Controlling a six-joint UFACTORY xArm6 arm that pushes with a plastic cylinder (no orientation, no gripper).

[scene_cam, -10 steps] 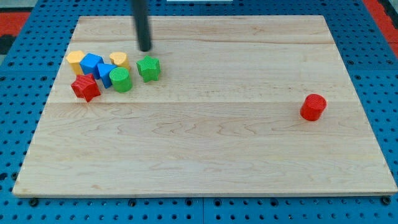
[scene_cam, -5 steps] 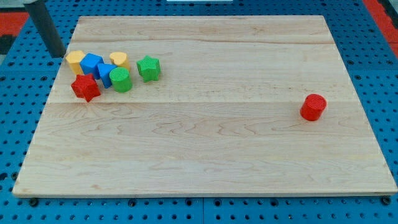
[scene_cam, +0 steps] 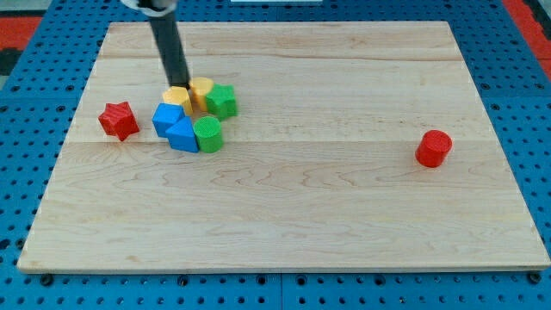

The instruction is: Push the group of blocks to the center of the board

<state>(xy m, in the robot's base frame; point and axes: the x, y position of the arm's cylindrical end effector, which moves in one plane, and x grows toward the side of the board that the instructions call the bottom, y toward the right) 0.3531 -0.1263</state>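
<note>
**Steady push toward the middle**

Now, camera view: my tip (scene_cam: 182, 84), a bare rod grasping nothing, touches the yellow block (scene_cam: 177, 96) from the view's upper left. Best to press slowly down-right, so the cluster holds together. Beyond it sit another yellow block (scene_cam: 201, 89), green star (scene_cam: 222, 101), blue blocks (scene_cam: 175, 126) and green cylinder (scene_cam: 207, 134), left of the board's (scene_cam: 344, 215) centre.

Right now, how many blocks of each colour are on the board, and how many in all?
Red: 2, the red star block and the red cylinder block.
Blue: 2.
Yellow: 2.
Green: 2, the green star block and the green cylinder block.
Total: 8.
</note>
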